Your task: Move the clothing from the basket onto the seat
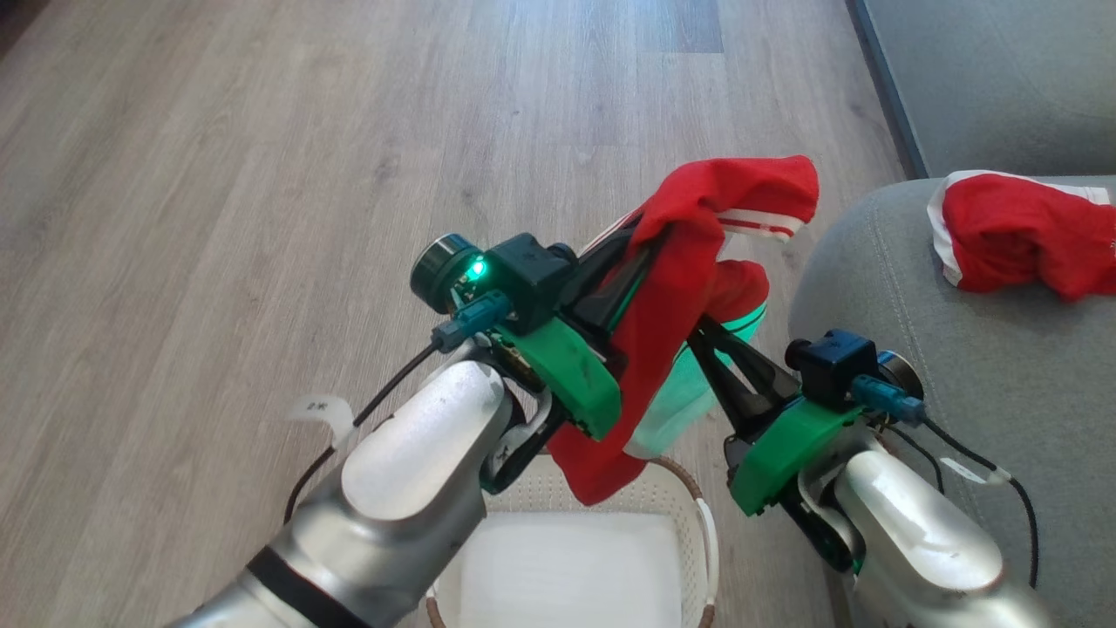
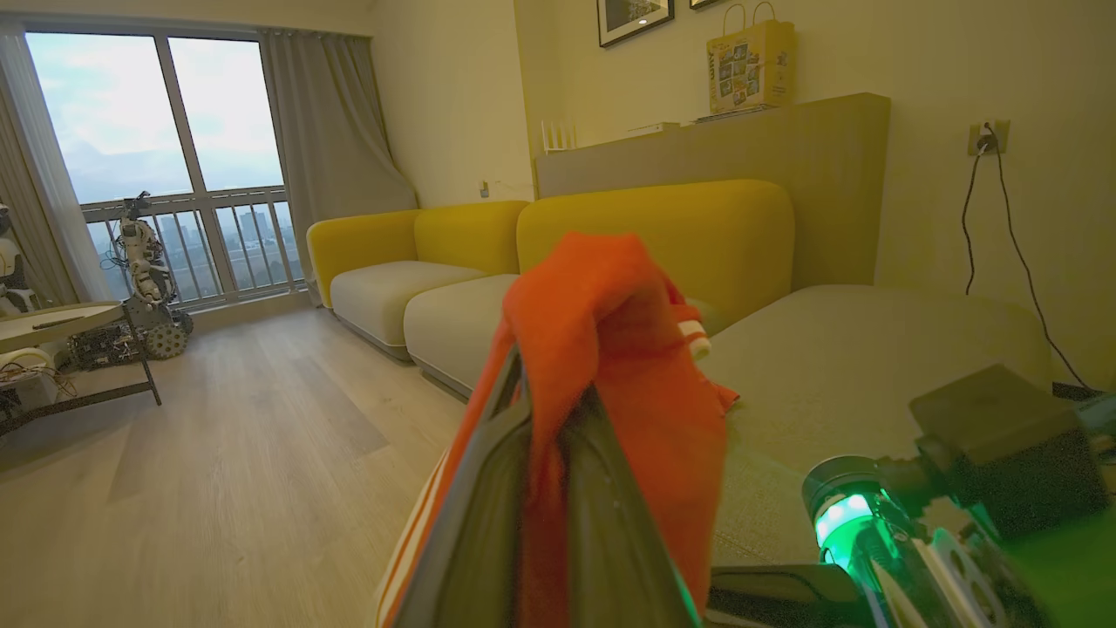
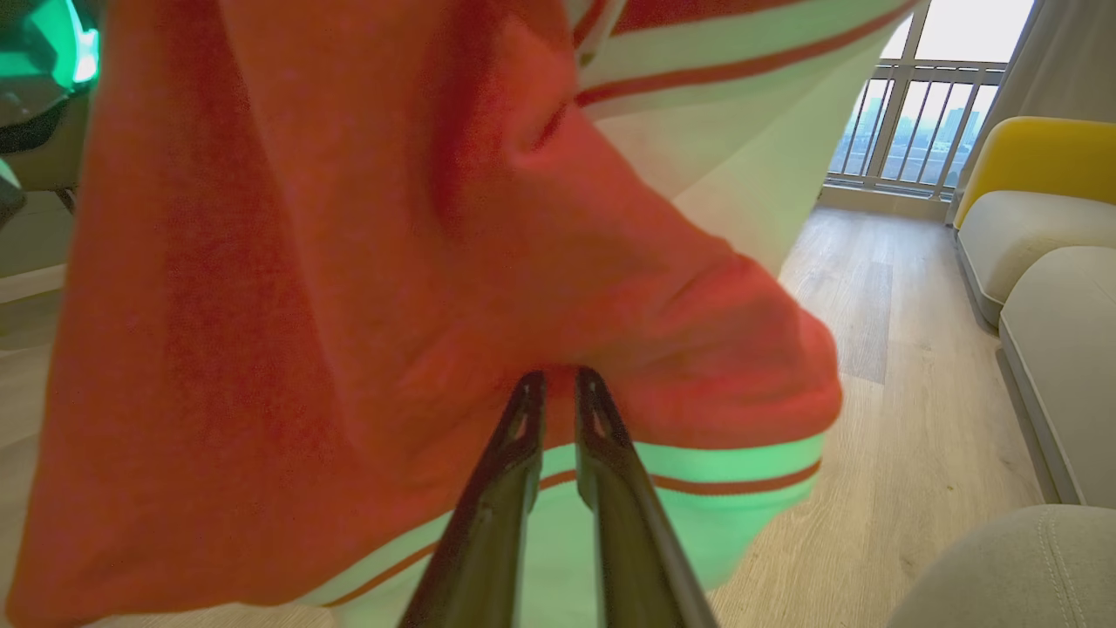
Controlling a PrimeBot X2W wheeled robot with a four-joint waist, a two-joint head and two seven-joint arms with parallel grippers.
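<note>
A red garment with white striped bands [image 1: 680, 288] hangs in the air between my two grippers, above the white basket [image 1: 697, 515] with its brown rim. My left gripper [image 1: 641, 240] is shut on the garment's upper part, its fingertips buried in the fabric [image 2: 610, 331]. My right gripper [image 1: 702, 336] is shut on a fold lower down, and the cloth [image 3: 349, 262] hangs in front of its fingertips. A second red and white garment [image 1: 1020, 235] lies on the grey seat [image 1: 872, 305] to the right.
Pale wood floor [image 1: 261, 174] stretches ahead and to the left. A yellow-backed sofa [image 2: 654, 227] with pale cushions runs along the wall. Another robot [image 2: 144, 262] and a low table [image 2: 52, 323] stand by the window.
</note>
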